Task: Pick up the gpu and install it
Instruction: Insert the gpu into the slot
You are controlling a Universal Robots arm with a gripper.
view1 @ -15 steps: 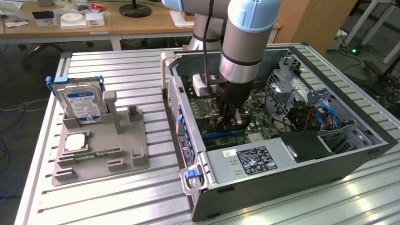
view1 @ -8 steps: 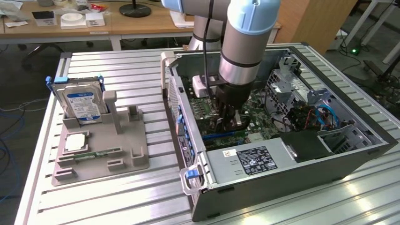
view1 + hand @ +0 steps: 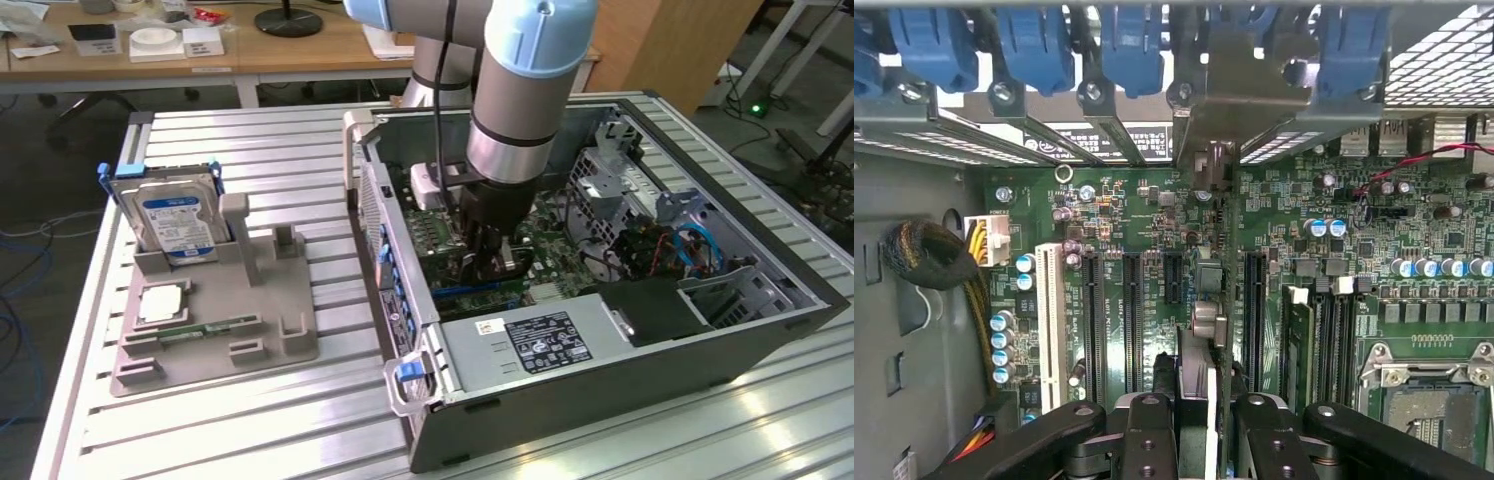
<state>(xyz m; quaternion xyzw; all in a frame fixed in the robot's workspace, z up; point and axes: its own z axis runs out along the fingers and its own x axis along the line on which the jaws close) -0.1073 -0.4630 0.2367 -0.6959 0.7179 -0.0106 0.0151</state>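
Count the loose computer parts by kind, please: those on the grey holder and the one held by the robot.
hard drive: 1
square chip: 1
memory stick: 1
gpu: 1, held between the fingers inside the case
Total: 4

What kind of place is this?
Probably a robotics lab or workshop: a robot arm reaches into an open computer case on a slotted aluminium table, a grey fixture holds a hard drive, and wooden desks stand behind.
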